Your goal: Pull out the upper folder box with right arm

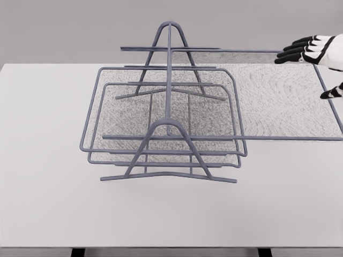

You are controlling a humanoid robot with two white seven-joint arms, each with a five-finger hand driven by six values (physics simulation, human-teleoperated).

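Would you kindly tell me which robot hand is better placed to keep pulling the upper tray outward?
Right: the right robot hand is at the upper tray's far right corner; no left arm is visible.

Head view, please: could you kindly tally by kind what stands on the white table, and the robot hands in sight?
Wire rack frame: 1
Mesh trays: 3, the upper tray slid far out to the right, the middle tray and the lower tray still in the frame
Robot hands: 1, the right hand, fingers spread at the upper tray's far corner
Total: 5
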